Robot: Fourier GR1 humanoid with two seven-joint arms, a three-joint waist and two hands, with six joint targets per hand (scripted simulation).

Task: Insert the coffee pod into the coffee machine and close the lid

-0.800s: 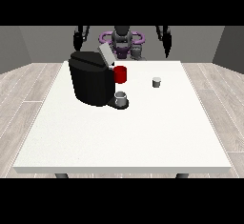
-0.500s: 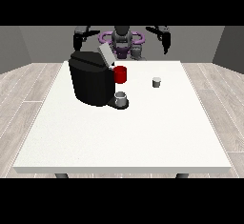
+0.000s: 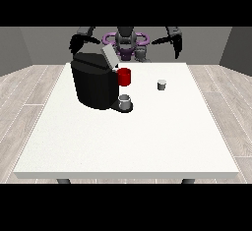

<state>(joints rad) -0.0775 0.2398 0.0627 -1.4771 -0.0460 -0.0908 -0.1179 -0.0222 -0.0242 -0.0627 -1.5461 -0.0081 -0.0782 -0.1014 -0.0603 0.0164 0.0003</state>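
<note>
One small coffee pod [image 3: 162, 84] stood upright right of the coffee machine [image 3: 96, 83], lid [image 3: 109, 56] raised; both hands [image 3: 177, 48] [image 3: 75, 44] hovered apart, fingers seemingly indiscernible.

A single front view is given, taken from across the table [image 3: 128, 146] and raised above it, looking down and towards the robot [image 3: 126, 41]. The whole tabletop is taken in from well back, with the robot seen small at the far edge.
</note>
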